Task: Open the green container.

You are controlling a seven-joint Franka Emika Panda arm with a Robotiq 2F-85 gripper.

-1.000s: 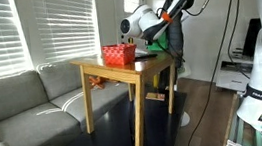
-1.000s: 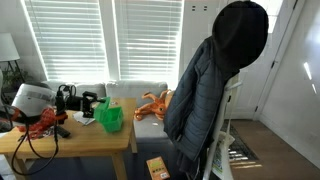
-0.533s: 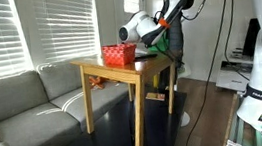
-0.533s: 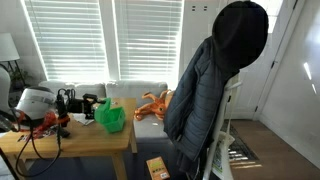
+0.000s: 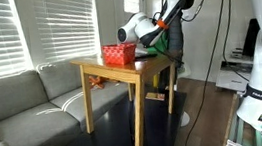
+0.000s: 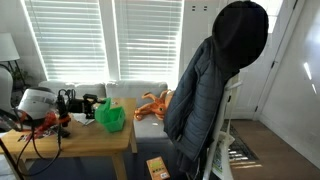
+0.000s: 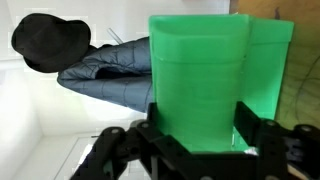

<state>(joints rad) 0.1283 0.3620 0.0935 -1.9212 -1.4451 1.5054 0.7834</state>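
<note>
Fingers (image 7: 152, 135) squeeze the green box (image 7: 200, 80), low in the wrist view. Pull too hard and the whole box could tip off the table (image 6: 95, 143).

The end effector (image 6: 95, 103) enters level from the left edge of the view, closed on the green container (image 6: 111, 118) at the right end of the wooden counter (image 6: 90, 143). An orange toy (image 6: 153, 103) lies on the sofa (image 6: 145, 126) behind. A dark jacket (image 6: 200, 95) hangs to the right.
</note>
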